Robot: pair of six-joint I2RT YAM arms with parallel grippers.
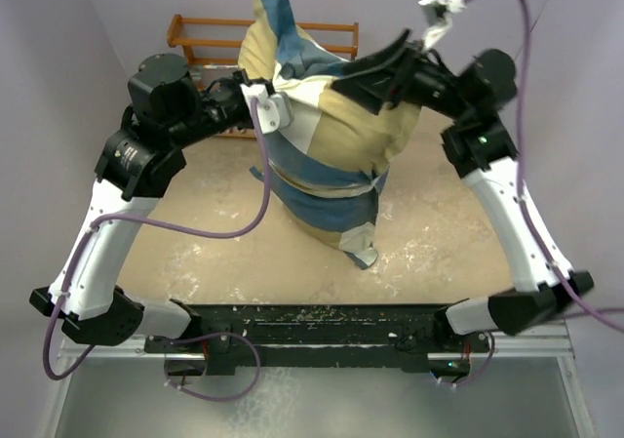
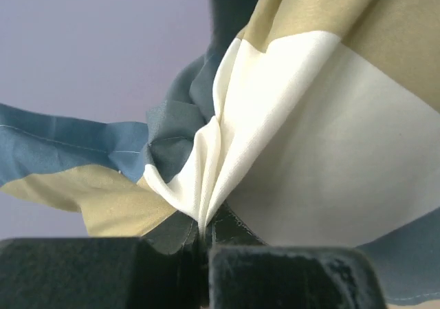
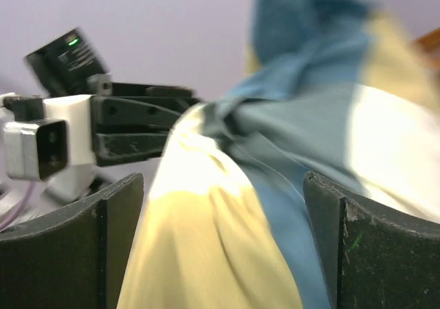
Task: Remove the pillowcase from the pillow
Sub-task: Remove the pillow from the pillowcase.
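Left gripper (image 2: 205, 243): jaws closed, pinching a fold of the soft blue, tan and cream fabric pillowcase (image 2: 309, 137). Right gripper (image 3: 223, 212): jaws wide, fabric between them, ungripped. From overhead, the stuffed case stands toward twelve o'clock on the sandy tabletop (image 1: 458, 243). The pillow is hidden inside; we judge removal barely begun.

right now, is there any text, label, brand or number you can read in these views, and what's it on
No text can be read in any view.
Round sticker on a dark joint of the left arm: too small to read.
Pillowcase: plain tan, cream and blue blocks, no print or tag showing.
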